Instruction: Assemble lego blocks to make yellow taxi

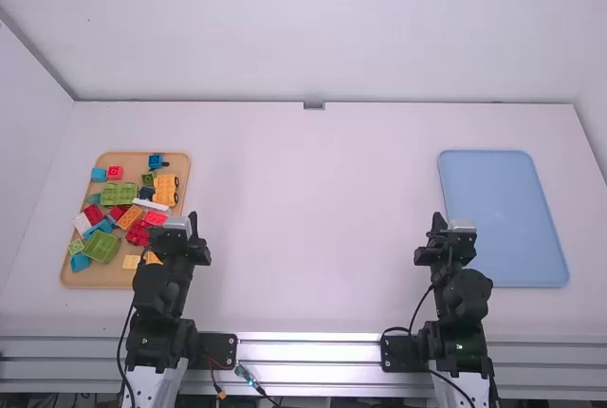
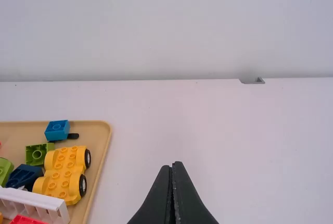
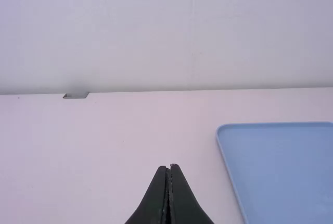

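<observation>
Two grippers are noted, both empty, fingers together: the left gripper near the wooden tray, the right gripper near the blue tray. The yellow wheeled base is seated studs up inside the wooden tray, just beside the white piece and the dark blue block. No assembly is begun on the surface.

Step in hand, as judged: base to be fetched by the left gripper. Fingers should be opened before descent and squared to the body; pads are best set on the yellow sides, clear of the wheels, since a wheel may roll or slip under pressure. A straight lift is advised so that neighbours are not dragged. Level placement near mid-surface would leave room for pressing blocks on.
</observation>
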### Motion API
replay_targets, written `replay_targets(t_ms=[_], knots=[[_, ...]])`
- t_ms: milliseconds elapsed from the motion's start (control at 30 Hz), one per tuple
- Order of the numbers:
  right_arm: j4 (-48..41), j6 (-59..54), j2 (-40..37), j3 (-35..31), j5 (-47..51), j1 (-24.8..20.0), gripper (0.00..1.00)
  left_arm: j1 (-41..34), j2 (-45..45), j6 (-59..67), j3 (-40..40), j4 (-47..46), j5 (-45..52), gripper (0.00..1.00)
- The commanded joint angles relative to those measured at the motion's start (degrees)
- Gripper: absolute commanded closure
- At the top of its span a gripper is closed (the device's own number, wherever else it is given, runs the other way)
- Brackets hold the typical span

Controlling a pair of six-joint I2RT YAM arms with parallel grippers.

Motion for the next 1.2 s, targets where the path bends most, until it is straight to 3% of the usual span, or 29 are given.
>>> replay_targets(t_ms=[0,333,700,833,1000,1167], knots=[[0.00,0.09,0.02,0.00,0.09,0.00,1.00,0.00,0.00,0.00,0.00,0.00,0.00,1.00],[-0.19,-0.20,2.22,1.83,-0.16,-0.03,0.96,0.19,2.31,0.24,1.64,0.01,-0.04,0.96],[-1.75,-1.02,11.08,9.38,-0.91,-0.11,0.84,1.12,12.17,0.92,9.69,-2.07,-0.49,0.84],[-1.79,-1.79,19.91,15.85,-1.56,0.16,0.73,1.93,21.52,1.27,16.51,-3.37,-2.68,0.74],[-1.94,-2.24,23.87,18.77,-1.87,0.42,0.69,2.26,25.59,0.50,19.54,-3.95,-3.75,0.69],[-3.05,-2.17,33.15,25.80,-2.61,1.59,0.57,3.14,35.42,-0.64,27.05,-5.97,-7.06,0.57]])
